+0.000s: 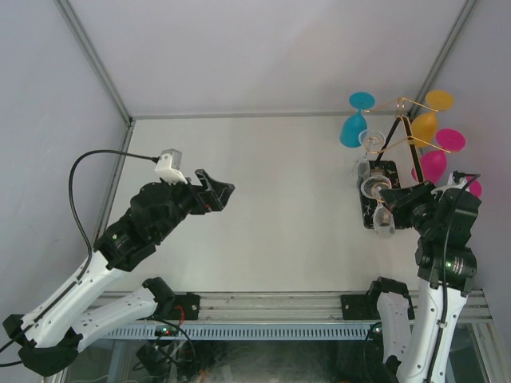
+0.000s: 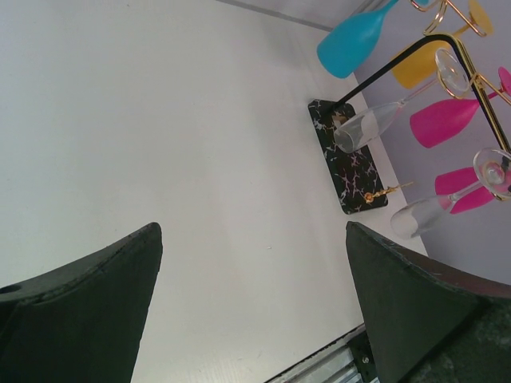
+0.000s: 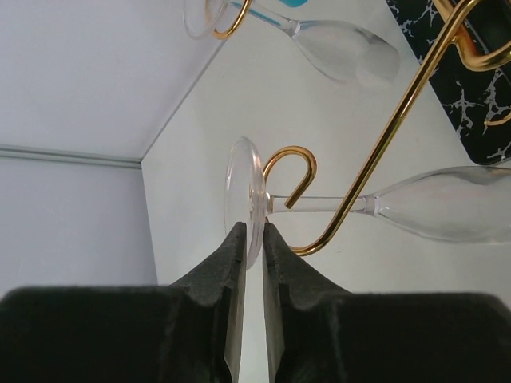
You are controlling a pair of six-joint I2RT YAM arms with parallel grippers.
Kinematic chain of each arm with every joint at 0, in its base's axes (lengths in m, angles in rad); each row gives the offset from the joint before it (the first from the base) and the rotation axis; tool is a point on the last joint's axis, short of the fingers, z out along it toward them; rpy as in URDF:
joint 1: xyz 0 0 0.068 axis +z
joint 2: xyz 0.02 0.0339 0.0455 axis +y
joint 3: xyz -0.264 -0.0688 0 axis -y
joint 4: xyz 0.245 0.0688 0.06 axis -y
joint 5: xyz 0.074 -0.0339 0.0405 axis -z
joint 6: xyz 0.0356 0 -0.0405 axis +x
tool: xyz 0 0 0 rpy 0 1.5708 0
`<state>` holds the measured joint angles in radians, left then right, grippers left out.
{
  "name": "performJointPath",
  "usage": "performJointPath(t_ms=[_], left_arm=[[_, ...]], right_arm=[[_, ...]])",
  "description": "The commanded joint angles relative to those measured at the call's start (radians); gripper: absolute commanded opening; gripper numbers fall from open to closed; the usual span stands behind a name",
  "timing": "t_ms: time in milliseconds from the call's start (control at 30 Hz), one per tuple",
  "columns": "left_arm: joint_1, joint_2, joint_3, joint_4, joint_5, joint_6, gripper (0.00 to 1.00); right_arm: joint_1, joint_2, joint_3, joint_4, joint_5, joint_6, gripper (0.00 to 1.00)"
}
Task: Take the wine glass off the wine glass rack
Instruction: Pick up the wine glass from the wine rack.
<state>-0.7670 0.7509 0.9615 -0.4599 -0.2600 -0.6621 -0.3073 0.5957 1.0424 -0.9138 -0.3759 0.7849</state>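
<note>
NEAR EDGE TO FAR WALL: A metal rail (image 1: 271, 305) along the table's near edge carries both arm bases. Beyond it, a broad stretch of white table (image 1: 287, 215) separates the two arms, closed in by walls at left and back. The left gripper (image 1: 217, 191) hovers over the left half with its jaws spread wide, holding nothing, well apart from the rack.

At right, the right gripper (image 3: 254, 227) has its fingers (image 3: 227, 263) almost together on the foot rim of a clear wine glass (image 3: 431, 211), apparently pinching it. The glass's stem sits in a curled gold hook (image 3: 299, 163) of the wine glass rack (image 1: 382, 171), which stands on its black marbled base near the table's right edge. Farther back, a second clear glass (image 3: 343, 52), a blue glass (image 1: 352, 128), a yellow glass (image 1: 424, 125) and two pink glasses (image 1: 435, 163) hang from other branches.
</note>
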Motion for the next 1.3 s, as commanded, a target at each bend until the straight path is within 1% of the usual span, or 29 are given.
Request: performJointPath(t_ms=[0,233,300,400,500,733,833,933,1000,1267], left_arm=[[0.008,-0.006,0.010,0.010,-0.020,-0.005,1.00],[0.011,-0.009,0.011,-0.002,-0.025,-0.004,1.00],[0.011,-0.012,0.013,-0.006,-0.032,-0.004,1.00],[0.012,-0.017,0.011,-0.008,-0.037,-0.032,1.00],[0.014,-0.020,0.010,-0.014,-0.041,-0.036,1.00],[0.017,-0.029,0.006,-0.024,-0.057,-0.044,1.00],[0.020,-0.033,0.006,-0.031,-0.061,-0.044,1.00],[0.021,-0.036,0.006,-0.033,-0.065,-0.044,1.00],[0.023,-0.038,0.009,-0.037,-0.070,-0.044,1.00],[0.029,-0.044,0.016,-0.035,-0.061,-0.029,1.00]], right_arm=[[-0.007,-0.023,-0.011,0.082,0.003,0.056,0.11],[-0.009,-0.070,-0.071,0.144,0.065,0.139,0.14],[-0.009,-0.072,-0.082,0.159,0.078,0.154,0.17],[-0.009,-0.073,-0.095,0.184,0.079,0.169,0.17],[-0.011,-0.082,-0.109,0.211,0.065,0.183,0.13],[-0.011,-0.099,-0.127,0.213,0.090,0.198,0.14],[-0.013,-0.105,-0.139,0.230,0.092,0.216,0.11],[-0.012,-0.104,-0.142,0.242,0.081,0.229,0.06],[-0.014,-0.107,-0.142,0.247,0.066,0.238,0.00],[-0.010,-0.121,-0.116,0.211,0.022,0.250,0.00]])
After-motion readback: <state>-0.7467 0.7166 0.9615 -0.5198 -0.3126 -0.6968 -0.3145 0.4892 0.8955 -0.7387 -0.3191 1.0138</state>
